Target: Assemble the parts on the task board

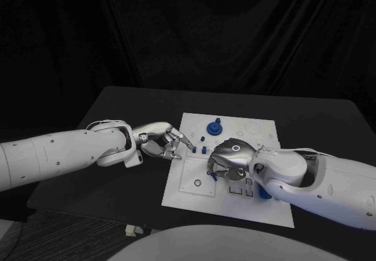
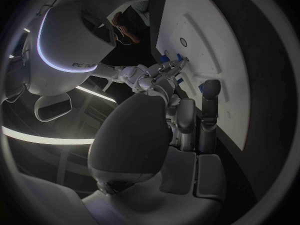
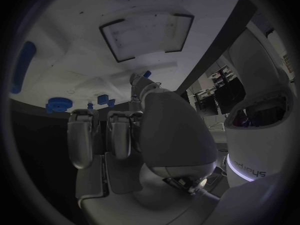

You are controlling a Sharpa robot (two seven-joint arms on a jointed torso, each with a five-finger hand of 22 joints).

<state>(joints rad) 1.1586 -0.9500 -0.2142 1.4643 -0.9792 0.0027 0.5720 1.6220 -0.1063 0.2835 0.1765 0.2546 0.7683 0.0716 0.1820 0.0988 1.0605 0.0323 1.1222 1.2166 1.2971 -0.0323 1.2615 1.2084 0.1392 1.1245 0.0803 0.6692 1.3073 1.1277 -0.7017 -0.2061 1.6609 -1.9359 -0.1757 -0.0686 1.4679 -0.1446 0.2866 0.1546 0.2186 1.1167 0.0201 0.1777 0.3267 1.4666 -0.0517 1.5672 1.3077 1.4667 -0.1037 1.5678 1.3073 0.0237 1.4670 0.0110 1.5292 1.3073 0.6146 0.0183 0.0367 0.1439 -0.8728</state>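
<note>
— On the black desk (image 1: 117,179) sits the flat white task board (image 1: 235,209), its long side running away from the robot, with both white arms leaning in over it.

— Which robot hand is closer to the work?

— The right robot hand (image 1: 227,160), I'd say. It hangs over the board's middle, knuckles up, fingers curled down toward the surface. Whether it has hold of anything, I can't tell; a small blue piece sits right at the fingertips.

— And the left?

— The left robot hand (image 1: 162,141) hovers at the board's left edge, fingers partly curled, pointing across toward the right one. Something small and blue sits at its fingertips, but I can't say whether it is pinched or just lying beneath.

— Where are the pieces?

— A round blue gear-like part (image 1: 214,128) stands toward the far end of the board, beyond both hands. A long blue bar (image 3: 22,66) lies near the right arm. Small blue pegs (image 1: 203,148) sit between the two hands, so my guess is the next move happens there, nearest the left fingers.
</note>
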